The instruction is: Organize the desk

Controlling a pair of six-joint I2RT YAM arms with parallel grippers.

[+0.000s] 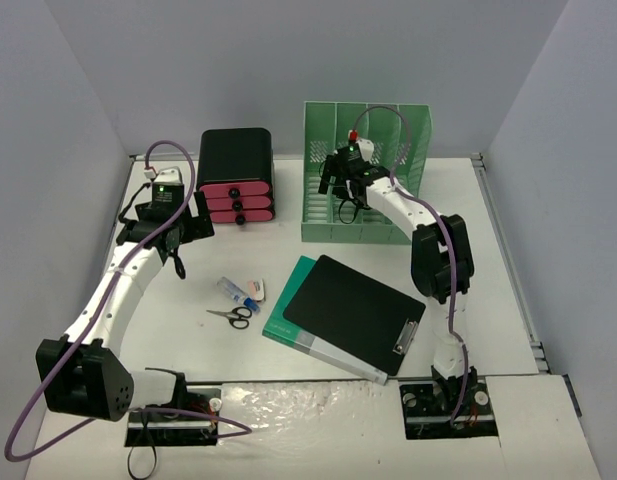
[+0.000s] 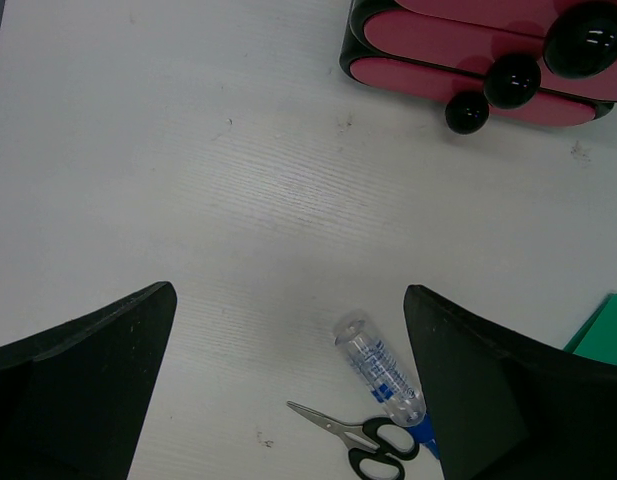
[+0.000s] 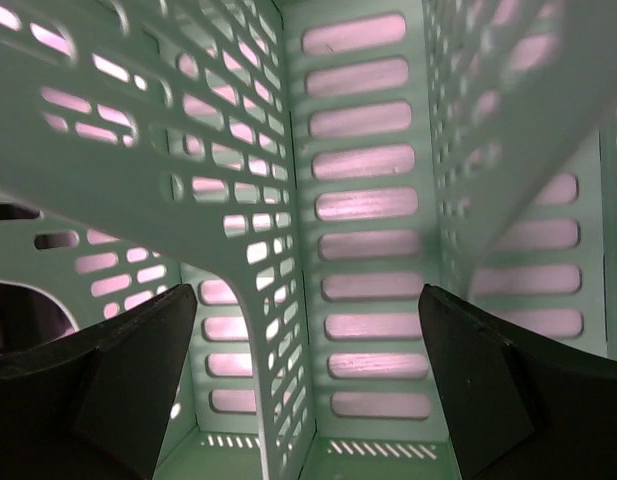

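Pale grey walls are seen round the white desk (image 1: 188, 345), which fills the scene under both arms. Little of the tidying is judged done: loose items are left lying mid-desk. Scissors (image 1: 231, 317), a clear tube with a blue end (image 1: 234, 291) and a small white-and-orange piece (image 1: 256, 289), maybe an eraser, are grouped close together in the open. A black clipboard (image 1: 354, 311) is laid askew on a green folder (image 1: 285, 318) toward the near edge. At the back a black drawer unit with pink fronts (image 1: 236, 176) is stood with all drawers shut, and a green file rack (image 1: 366, 172) is set near it, on its right. Left jaws are spread wide with nothing between them, hung over bare desk between the drawer unit and the scissors. Right jaws are likewise released and empty, reached into a rack compartment; nothing stored is visible there. Left to do, as judged: small items put away, clipboard and folder filed.
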